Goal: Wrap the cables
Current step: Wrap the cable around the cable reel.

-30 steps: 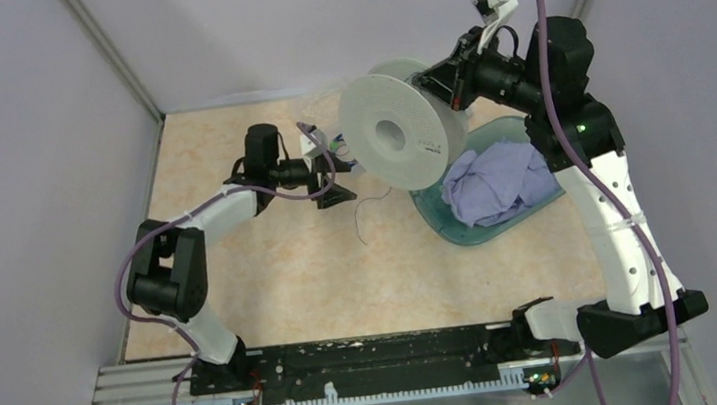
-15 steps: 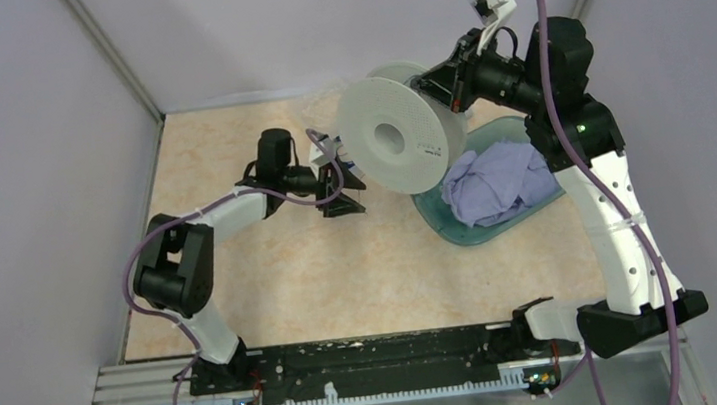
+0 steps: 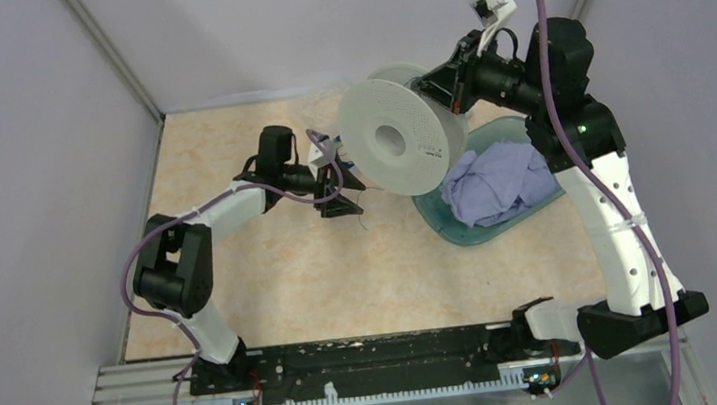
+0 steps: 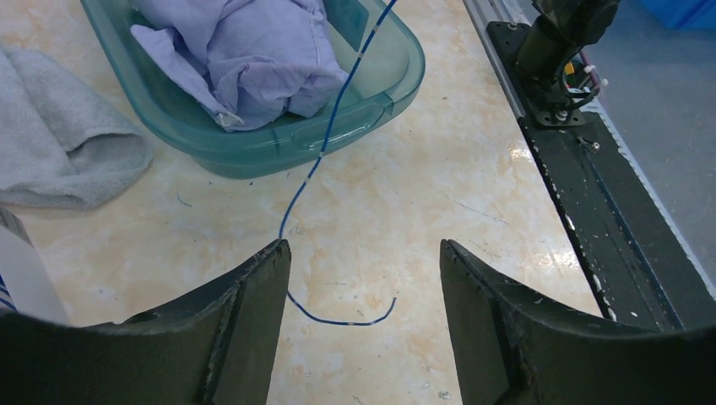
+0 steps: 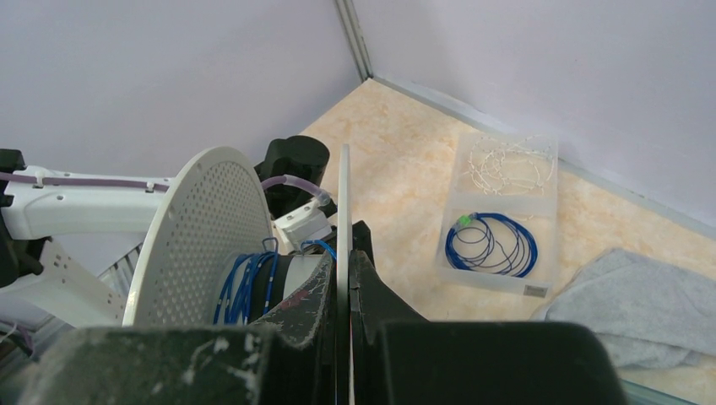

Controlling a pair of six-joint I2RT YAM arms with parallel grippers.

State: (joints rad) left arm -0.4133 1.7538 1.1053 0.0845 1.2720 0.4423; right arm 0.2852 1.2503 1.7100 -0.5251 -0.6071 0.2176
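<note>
Top view: the right gripper (image 3: 443, 88) holds the pale spool (image 3: 406, 139) on edge above the table (image 3: 272, 282), next to the teal basin (image 3: 442, 222). The left gripper (image 3: 343, 192) sits just left of the spool.

Left wrist view: we see its jaws standing apart, holding nothing. The cable (image 4: 325, 143), thin and blue, runs down past the basin, and its free end hangs in the air between them.

Right wrist view: the jaws are clamped on one spool flange, and cable turns (image 5: 249, 287) sit on the hub. The label on the clear tray (image 5: 507, 201) is too small to read.
</note>
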